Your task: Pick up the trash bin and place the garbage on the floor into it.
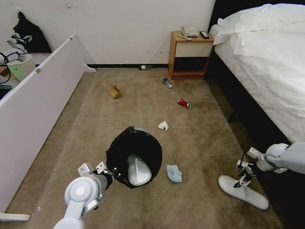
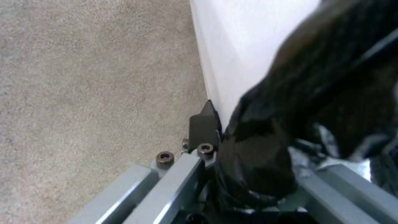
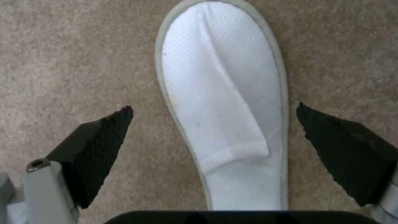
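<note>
The trash bin (image 1: 135, 152), white with a black bag over its rim, hangs tilted above the floor (image 1: 197, 149), and a white slipper lies inside it. My left gripper (image 1: 111, 173) is shut on the bin's bagged rim (image 2: 257, 174). At the lower right my right gripper (image 1: 243, 175) hovers open just above a second white slipper (image 1: 243, 192), its pads (image 3: 99, 146) on either side of the slipper (image 3: 224, 93). On the carpet lie a blue face mask (image 1: 173, 173), a white tissue (image 1: 163, 125), a red can (image 1: 184, 103), a green-labelled bottle (image 1: 167, 82) and a brown paper bag (image 1: 115, 91).
A bed (image 1: 270, 63) with white sheets runs along the right. A wooden nightstand (image 1: 190, 55) stands at the far wall with another bottle (image 1: 145, 67) beside it. A white panel (image 1: 38, 101) borders the left side.
</note>
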